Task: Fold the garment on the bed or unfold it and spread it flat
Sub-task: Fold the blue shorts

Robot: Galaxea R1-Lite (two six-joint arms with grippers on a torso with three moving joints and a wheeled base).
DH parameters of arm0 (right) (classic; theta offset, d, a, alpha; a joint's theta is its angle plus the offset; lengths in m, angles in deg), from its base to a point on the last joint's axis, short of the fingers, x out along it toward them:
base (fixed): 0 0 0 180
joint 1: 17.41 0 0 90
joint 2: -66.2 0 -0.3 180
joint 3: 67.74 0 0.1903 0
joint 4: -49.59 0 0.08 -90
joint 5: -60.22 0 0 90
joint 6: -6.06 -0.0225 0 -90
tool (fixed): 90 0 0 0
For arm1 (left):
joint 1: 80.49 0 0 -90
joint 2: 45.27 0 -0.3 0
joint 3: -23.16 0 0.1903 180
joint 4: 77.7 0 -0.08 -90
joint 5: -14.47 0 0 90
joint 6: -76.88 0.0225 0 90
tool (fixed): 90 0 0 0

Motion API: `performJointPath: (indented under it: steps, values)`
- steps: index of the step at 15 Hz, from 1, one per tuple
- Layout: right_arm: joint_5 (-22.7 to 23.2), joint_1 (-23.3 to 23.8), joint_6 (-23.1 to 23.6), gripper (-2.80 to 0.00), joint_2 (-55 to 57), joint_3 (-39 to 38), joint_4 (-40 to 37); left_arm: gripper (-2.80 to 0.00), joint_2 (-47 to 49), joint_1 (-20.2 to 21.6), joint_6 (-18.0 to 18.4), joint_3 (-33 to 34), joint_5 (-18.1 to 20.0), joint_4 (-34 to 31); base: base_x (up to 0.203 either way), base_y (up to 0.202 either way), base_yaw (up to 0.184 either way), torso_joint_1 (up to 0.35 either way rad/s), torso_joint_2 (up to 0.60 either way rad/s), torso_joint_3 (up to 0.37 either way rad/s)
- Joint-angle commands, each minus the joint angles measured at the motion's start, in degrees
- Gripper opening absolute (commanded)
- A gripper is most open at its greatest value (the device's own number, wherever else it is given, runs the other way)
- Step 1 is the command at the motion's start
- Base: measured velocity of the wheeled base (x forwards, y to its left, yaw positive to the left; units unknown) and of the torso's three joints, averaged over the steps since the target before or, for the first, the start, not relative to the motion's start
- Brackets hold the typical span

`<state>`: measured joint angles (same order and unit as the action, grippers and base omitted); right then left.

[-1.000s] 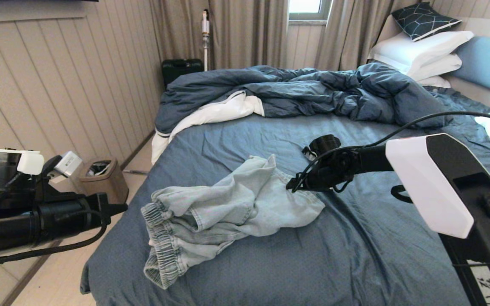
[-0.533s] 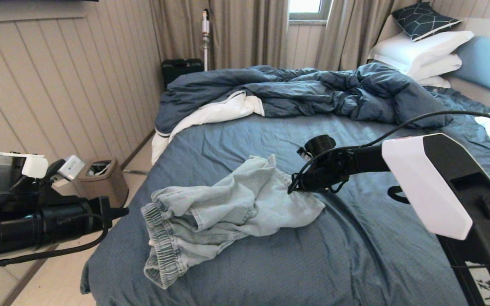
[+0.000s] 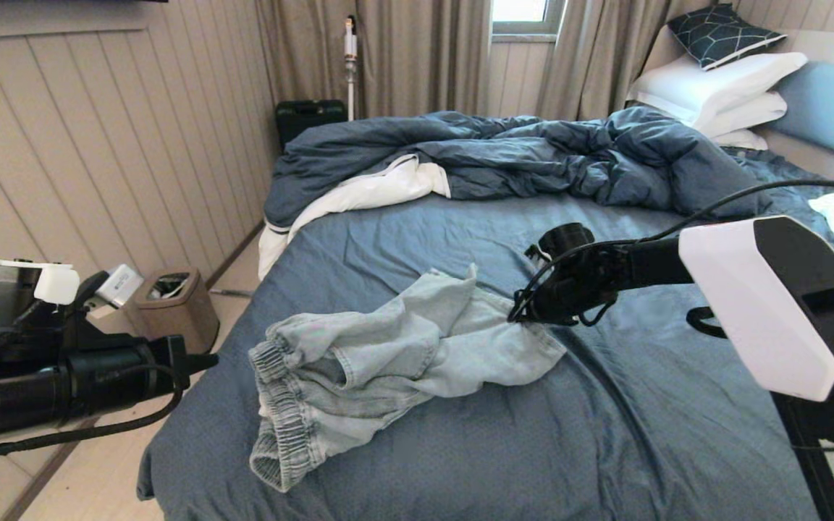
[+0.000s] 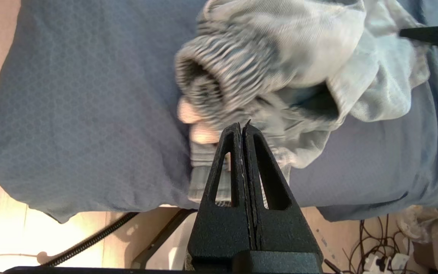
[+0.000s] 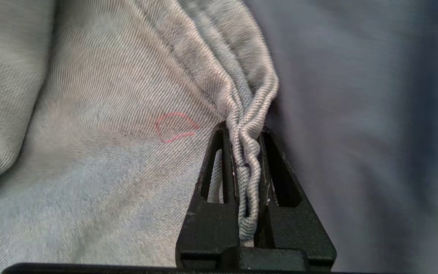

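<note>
Right gripper pinches the garment's hem!
Arm stretched low over the bed; left gripper closed, empty, parked beside it.

The garment is soft, faded twill-weave denim, matt, with a ribbed, gathered waistband and a thick stitched hem pinched between the matt black, faintly grainy plastic fingers of the right gripper. The bed wears a matt woven sheet with a fine honeycomb texture. The duvet is crumpled cloth.
</note>
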<state>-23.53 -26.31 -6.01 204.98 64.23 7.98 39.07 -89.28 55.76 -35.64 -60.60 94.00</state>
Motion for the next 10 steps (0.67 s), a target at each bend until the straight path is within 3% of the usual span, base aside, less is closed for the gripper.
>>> performJointPath:
  steps: [1,4,10]
  values:
    - [-0.1,2.5,0.2,-2.80,-3.4,-2.1,0.0,-2.80,0.0,0.0,-0.2,-0.1,0.2,0.0,0.000,0.000,0.000,0.000,0.00,0.000]
    - [-0.1,7.4,1.4,-2.80,-7.9,-7.6,0.0,-2.80,0.0,-0.1,-0.2,-0.1,0.2,0.0,0.000,0.000,0.000,0.000,0.00,0.000]
    - [1.1,21.2,9.2,-2.80,-15.2,-22.2,0.7,-2.80,0.0,-2.9,-0.4,-0.4,0.2,0.0,0.000,0.000,0.000,0.000,0.00,0.000]
